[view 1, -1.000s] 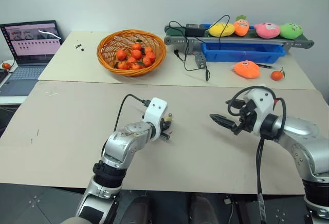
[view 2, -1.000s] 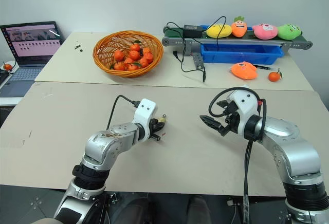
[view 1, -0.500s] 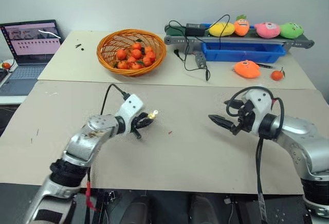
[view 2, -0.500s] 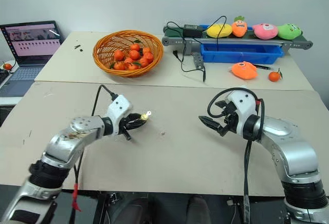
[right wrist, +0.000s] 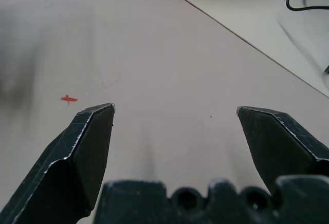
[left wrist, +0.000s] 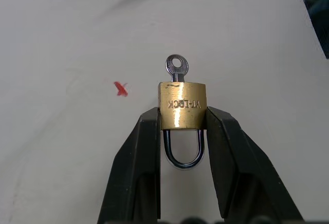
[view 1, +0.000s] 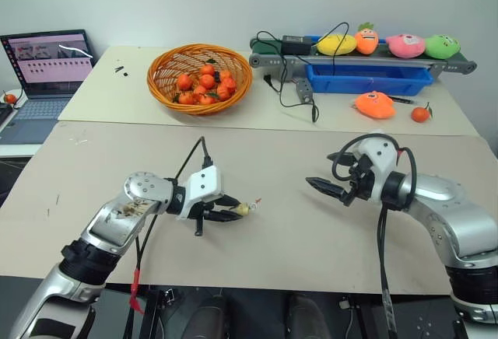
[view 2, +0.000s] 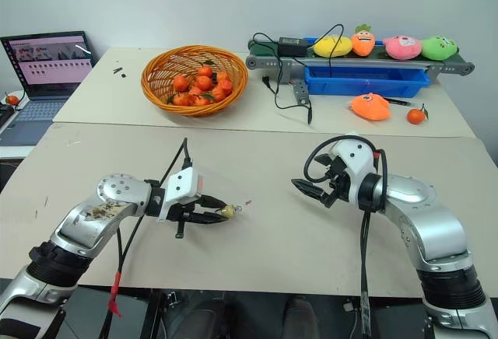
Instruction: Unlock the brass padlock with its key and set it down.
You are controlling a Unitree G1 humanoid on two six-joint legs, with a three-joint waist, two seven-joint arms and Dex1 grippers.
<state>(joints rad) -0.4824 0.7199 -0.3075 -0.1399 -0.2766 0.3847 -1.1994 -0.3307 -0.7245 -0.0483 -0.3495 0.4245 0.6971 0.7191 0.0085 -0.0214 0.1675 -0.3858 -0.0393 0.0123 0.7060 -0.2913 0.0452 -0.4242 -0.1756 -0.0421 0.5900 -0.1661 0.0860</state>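
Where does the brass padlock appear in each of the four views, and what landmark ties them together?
Left eye view: brass padlock at the left pincer tip, low centre.
Right eye view: same spot, at the tip, left of centre.
Left wrist view: centre, body clamped between both black fingers, key sticking out.
Right wrist view: not in it.
Shared landmark: the small red mark on the table, just beyond the padlock.
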